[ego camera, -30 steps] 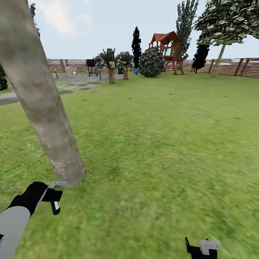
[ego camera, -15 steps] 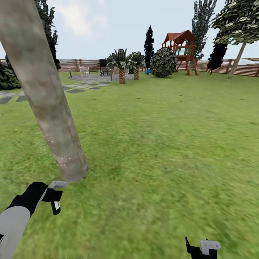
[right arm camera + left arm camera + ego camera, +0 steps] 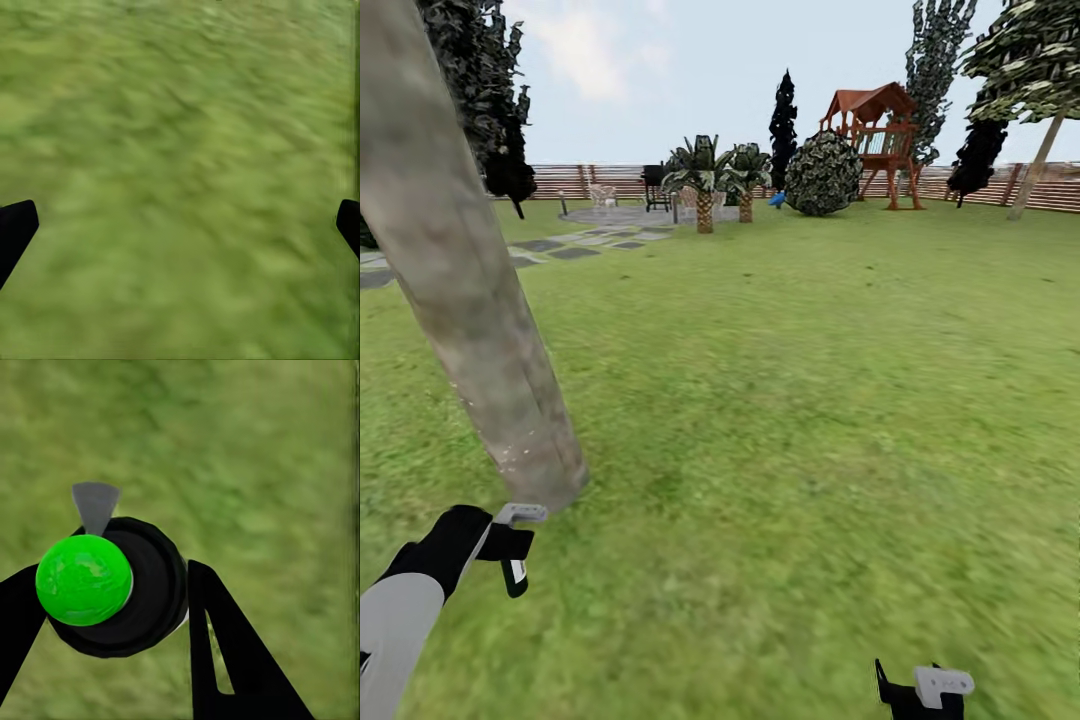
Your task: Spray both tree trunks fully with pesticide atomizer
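At the left of the head view a thick mottled tree trunk (image 3: 480, 320) leans up from the lawn (image 3: 810, 400). Just below its base, the left gripper (image 3: 112, 592) clamps the pesticide atomizer (image 3: 116, 585), black-bodied with a green cap. At the bottom right, the right gripper (image 3: 180, 225) has its fingers spread wide over grass, holding nothing.
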